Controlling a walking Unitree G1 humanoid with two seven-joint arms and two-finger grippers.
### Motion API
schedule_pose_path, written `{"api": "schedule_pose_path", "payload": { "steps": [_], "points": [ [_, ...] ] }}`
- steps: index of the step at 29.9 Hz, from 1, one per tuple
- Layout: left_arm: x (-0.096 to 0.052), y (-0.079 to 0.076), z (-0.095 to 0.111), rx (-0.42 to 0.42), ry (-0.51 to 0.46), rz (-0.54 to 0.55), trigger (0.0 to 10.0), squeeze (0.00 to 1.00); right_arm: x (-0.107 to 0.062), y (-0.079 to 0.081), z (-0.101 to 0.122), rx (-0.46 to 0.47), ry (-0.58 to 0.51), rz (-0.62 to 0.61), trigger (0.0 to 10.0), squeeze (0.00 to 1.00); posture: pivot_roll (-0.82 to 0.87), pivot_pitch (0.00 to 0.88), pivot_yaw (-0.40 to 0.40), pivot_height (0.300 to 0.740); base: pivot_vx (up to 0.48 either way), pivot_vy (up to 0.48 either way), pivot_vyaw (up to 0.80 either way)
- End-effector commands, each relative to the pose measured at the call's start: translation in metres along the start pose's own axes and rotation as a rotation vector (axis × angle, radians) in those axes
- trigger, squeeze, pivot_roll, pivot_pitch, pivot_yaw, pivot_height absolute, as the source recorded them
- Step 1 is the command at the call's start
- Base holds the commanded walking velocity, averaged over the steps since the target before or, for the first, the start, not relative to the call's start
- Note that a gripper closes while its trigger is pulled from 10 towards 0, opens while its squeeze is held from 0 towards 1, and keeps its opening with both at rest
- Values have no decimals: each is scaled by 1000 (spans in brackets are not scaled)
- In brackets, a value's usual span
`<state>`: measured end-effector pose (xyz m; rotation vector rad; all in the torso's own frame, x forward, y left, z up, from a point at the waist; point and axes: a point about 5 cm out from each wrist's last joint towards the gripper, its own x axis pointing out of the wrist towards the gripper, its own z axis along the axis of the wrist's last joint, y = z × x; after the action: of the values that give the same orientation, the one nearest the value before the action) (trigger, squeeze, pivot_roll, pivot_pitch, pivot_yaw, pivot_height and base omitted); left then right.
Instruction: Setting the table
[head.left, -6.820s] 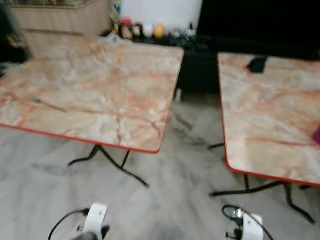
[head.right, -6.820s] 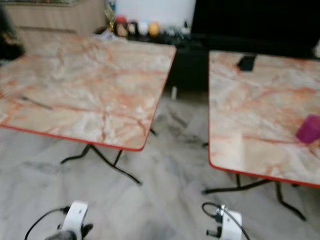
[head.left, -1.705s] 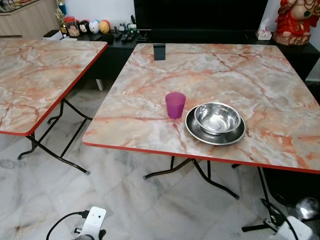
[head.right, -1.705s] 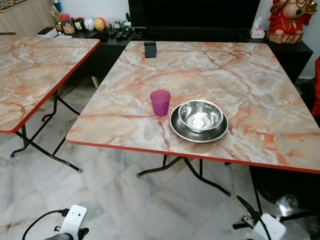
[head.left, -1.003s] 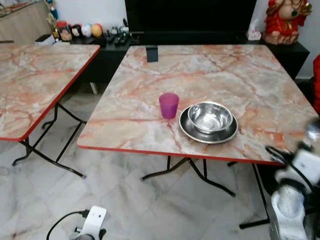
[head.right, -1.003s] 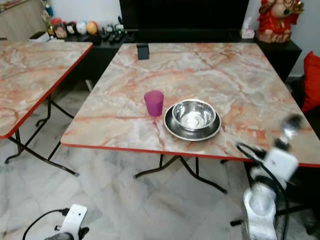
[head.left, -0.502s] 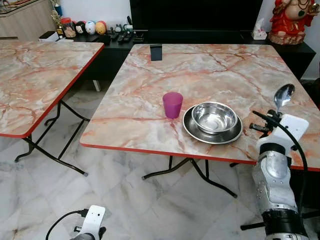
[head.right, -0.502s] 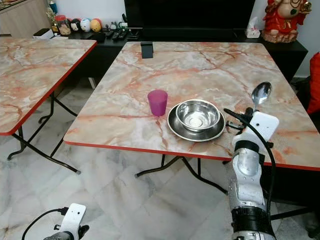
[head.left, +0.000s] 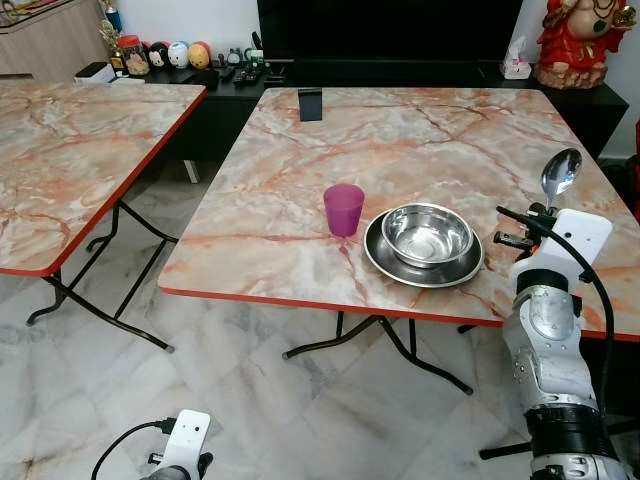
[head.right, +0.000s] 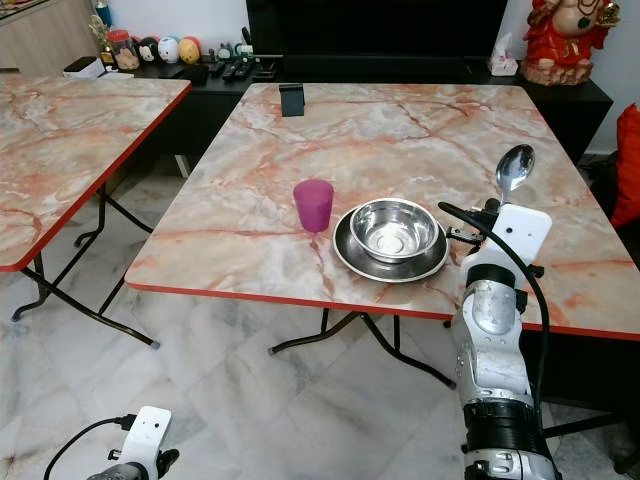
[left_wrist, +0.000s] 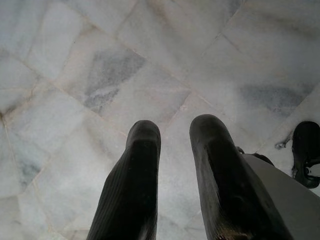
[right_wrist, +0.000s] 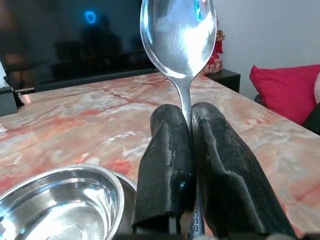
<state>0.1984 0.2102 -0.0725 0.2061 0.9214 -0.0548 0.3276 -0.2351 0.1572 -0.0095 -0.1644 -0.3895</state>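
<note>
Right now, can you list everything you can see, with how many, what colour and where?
folding tables: two, orange marble tops with red edges; one ahead, one to the left
cup: one, purple, upright on the near table, left of the plate
plate: one, steel, near the table's front edge
bowl: one, steel, sitting in the plate
small black object: one, at the table's far edge
figurines: several, mixed colours, on the black cabinet behind
red statue: one, far right on the cabinet
red cushion: one, right of the table
spoon: one, steel, held upright, bowl end up
right end effector: shut on the spoon, above the table's right front
left end effector: open, hanging idle over the marble floor
</note>
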Motion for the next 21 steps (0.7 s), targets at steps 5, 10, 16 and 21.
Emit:
{"api": "schedule_pose_path", "payload": {
  "steps": [5,10,16,21],
  "points": [
    [-1,-1,-6,-10,15,-3,10000,0,2,8,12,-2,-40,10,10000,0,5,0,11,727,293,0,0],
    [-1,-1,-6,-7,15,-5,10000,0,2,11,16,4,-53,21,10000,0,6,0,9,727,338,0,0],
    [-1,-2,-6,-6,15,-6,10000,0,3,13,19,5,-60,27,10000,0,7,0,7,727,363,0,0],
    [-1,-2,-6,-5,13,-5,10000,0,3,11,22,21,-78,16,10000,0,6,0,8,727,356,0,0]
  ]
}}
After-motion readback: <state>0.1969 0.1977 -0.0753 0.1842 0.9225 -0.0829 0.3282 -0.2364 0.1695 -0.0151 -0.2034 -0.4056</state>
